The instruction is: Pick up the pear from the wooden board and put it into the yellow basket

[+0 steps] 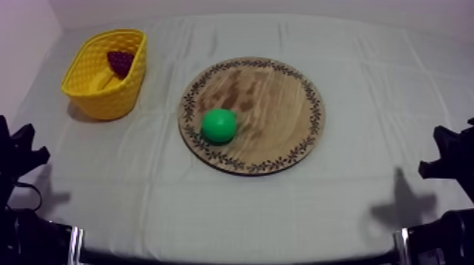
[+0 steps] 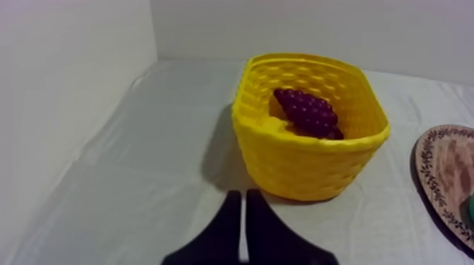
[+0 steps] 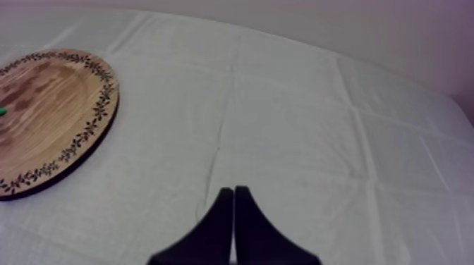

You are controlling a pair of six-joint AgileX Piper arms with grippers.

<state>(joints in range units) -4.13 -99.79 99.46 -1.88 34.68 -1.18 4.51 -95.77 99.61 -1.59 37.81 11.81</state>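
The pear point(image 1: 219, 125) sits on the wooden board point(image 1: 282, 106), on the side nearer the yellow basket point(image 1: 99, 99). I judge it light, stiff, smooth and apt to roll, so I'd pinch its widest part from above. Grapes point(image 2: 307, 111) lie in the basket, and the surface between looks unobstructed. My left gripper point(image 2: 243, 194) and right gripper point(image 3: 233, 190) are clenched on nothing.

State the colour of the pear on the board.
Bright green: the round toy pear shows best in the top view.
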